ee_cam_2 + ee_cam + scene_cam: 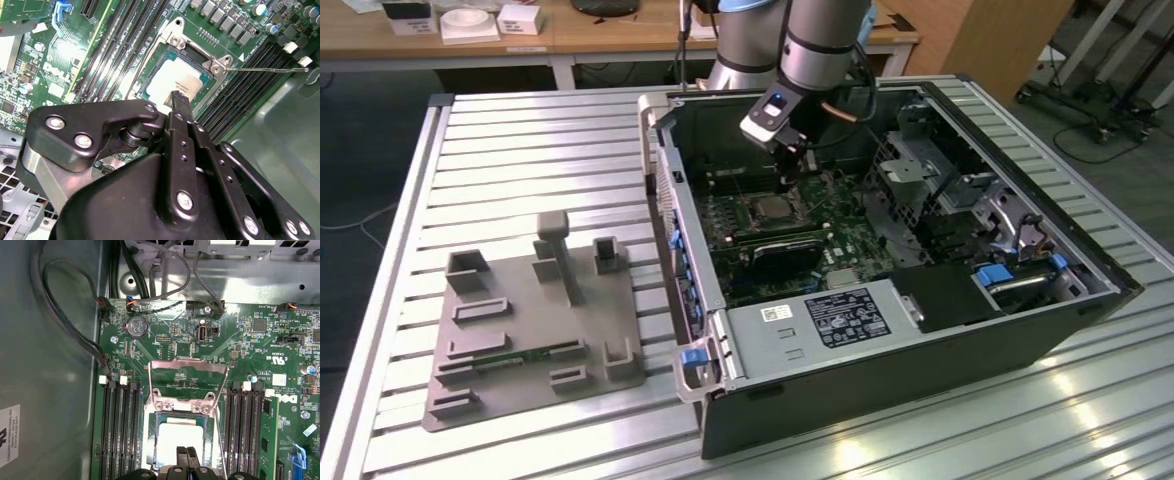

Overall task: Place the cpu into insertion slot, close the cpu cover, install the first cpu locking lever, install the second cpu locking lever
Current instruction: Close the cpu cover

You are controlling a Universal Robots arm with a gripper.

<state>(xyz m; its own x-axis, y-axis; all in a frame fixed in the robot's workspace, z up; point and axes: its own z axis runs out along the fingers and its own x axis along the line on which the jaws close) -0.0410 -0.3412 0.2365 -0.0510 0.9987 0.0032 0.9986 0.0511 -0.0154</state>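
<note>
The cpu (pixel 176 436) lies flat in the insertion slot (pixel 150 440), its pale metal top up; in the second wrist view the cpu (pixel 176 80) sits inside the slot's dark frame (pixel 150 75). The cpu cover (pixel 188 365) stands swung open behind the slot, its window showing green board. A thin locking lever (pixel 265 70) sticks out sideways from the socket corner. My gripper (pixel 187 455) hangs just over the cpu's near edge with its two black fingers pressed together, nothing between them. In the exterior view the gripper (pixel 787 175) is inside the open computer case (pixel 707 390), above the socket (pixel 767 208).
Long black memory slots (pixel 120 435) flank the socket on both sides. Cables (pixel 65 330) run along the case wall. A power supply box (pixel 841 320) and drive cage (pixel 921 170) crowd the case. A grey fixture plate (pixel 534 320) lies on the slatted table (pixel 520 130).
</note>
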